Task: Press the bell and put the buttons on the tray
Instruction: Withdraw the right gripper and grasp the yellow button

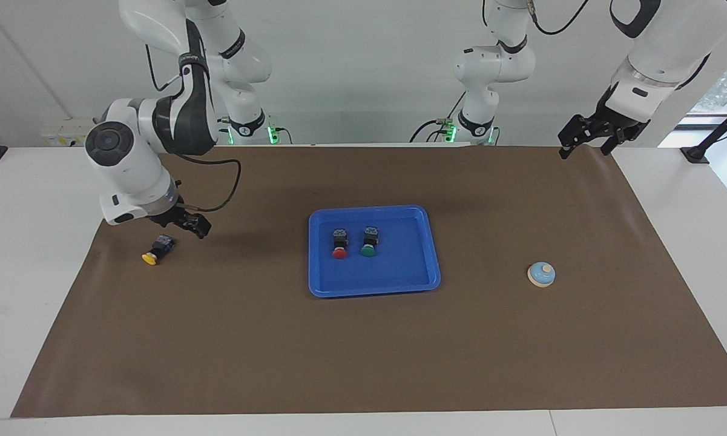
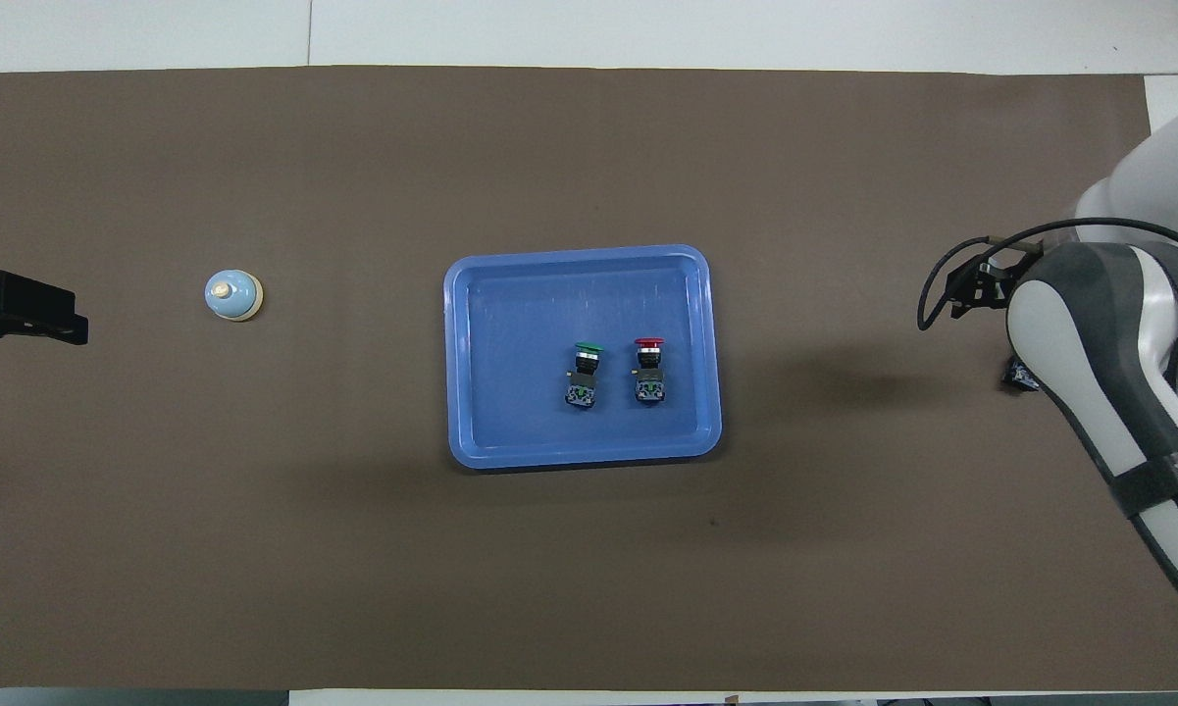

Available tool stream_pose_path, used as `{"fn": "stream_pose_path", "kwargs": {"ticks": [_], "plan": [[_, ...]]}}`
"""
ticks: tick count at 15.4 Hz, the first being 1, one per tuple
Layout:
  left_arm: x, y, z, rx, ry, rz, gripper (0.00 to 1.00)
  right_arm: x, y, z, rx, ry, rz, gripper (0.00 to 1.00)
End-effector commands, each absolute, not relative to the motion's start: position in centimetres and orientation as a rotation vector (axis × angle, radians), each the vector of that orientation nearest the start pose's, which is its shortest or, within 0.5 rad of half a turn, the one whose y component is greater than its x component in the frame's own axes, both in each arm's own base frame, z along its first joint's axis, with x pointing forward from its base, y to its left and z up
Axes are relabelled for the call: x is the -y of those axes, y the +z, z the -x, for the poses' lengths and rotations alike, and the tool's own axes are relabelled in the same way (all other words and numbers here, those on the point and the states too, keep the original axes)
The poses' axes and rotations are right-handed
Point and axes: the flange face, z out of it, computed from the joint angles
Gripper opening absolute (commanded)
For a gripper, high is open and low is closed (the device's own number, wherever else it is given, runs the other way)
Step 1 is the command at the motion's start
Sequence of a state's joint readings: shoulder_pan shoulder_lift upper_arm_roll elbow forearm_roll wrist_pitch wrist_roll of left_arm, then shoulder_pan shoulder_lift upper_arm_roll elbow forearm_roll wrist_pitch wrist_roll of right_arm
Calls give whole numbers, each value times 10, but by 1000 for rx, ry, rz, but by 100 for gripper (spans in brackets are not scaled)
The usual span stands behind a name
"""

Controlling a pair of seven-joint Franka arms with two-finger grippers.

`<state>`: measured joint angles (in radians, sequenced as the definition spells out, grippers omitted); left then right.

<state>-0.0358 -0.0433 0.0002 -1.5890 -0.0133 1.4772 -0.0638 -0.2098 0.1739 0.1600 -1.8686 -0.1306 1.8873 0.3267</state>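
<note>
The blue tray lies mid-table, and it also shows in the overhead view. The red button and the green button lie side by side in it, also seen from overhead as the red button and the green button. The yellow button lies on its side on the brown mat toward the right arm's end. My right gripper is open, raised above the table, near the yellow button and apart from it. The bell stands toward the left arm's end. My left gripper is open and empty, raised over the mat's edge.
A brown mat covers the table top, with white table showing around it. In the overhead view the right arm hides most of the yellow button.
</note>
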Motion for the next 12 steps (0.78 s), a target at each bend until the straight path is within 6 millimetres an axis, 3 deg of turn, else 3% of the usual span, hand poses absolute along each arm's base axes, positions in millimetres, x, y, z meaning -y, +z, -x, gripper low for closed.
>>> {"fn": "stream_pose_path", "kwargs": {"ticks": [1, 3, 5, 12], "plan": [[21, 632, -526, 59, 124, 3147, 100, 76, 386, -547, -509, 138, 3221, 100], [21, 633, -525, 59, 122, 3147, 100, 106, 370, -531, -475, 65, 3218, 100], [21, 632, -526, 59, 124, 3147, 100, 123, 362, -526, -495, 14, 3211, 100], [21, 632, -526, 59, 124, 3147, 100, 132, 321, -522, -531, -102, 3180, 100]]}}
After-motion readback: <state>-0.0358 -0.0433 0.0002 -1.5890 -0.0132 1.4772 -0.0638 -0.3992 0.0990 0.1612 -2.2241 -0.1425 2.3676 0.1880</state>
